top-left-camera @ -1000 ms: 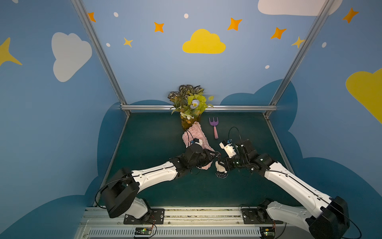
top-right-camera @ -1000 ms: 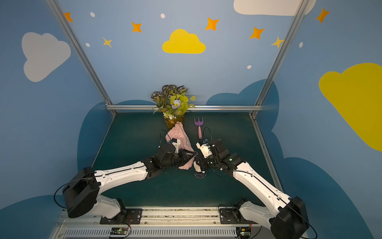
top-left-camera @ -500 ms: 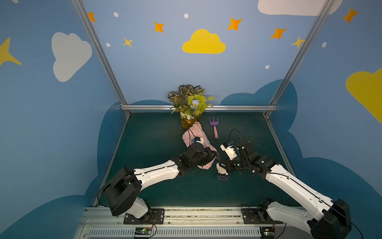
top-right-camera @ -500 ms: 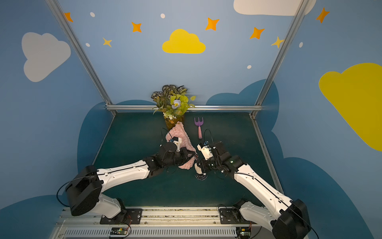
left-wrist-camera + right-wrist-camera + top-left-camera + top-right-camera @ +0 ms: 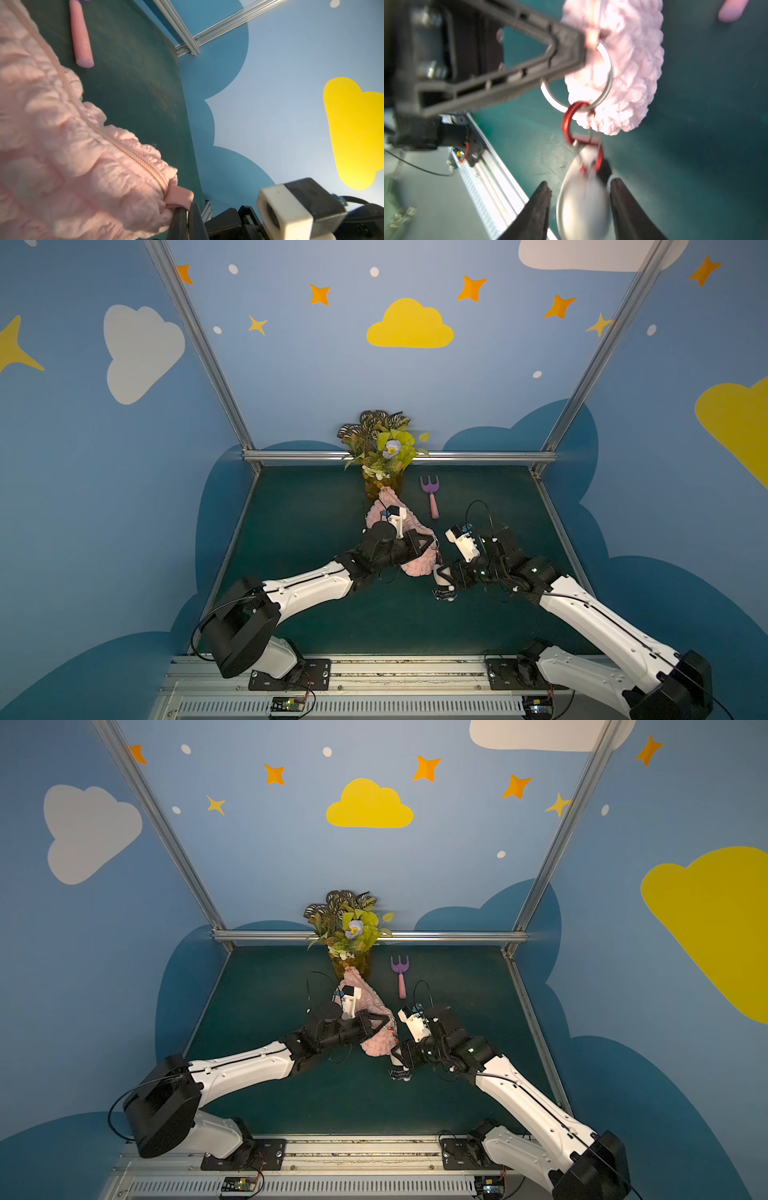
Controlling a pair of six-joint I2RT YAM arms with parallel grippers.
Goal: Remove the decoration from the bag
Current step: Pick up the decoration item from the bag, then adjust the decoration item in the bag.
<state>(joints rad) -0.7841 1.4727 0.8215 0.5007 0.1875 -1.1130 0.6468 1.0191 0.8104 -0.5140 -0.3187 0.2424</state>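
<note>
Near the middle of the green mat (image 5: 316, 506) lies the pink quilted bag (image 5: 417, 567). Its far end is by the vase of artificial flowers (image 5: 384, 456), and the toy garden fork (image 5: 432, 497) lies to its right. At the bag's near end the left gripper (image 5: 188, 220) is clamped tight on the pink zip tab (image 5: 179, 196). A silver ring (image 5: 610, 81) there carries a red carabiner (image 5: 568, 122), and the plush decoration (image 5: 583, 199) hangs from it. The decoration is blurred and sits between the parted jaws of the right gripper (image 5: 579, 182), which grips nothing. Whether a jaw brushes it I cannot tell. The charm looks light, soft and squashy, so pinching its body would likely deform it and tug the limp bag. The stiff carabiner seems the better hold, though its metal may be slippery.
</note>
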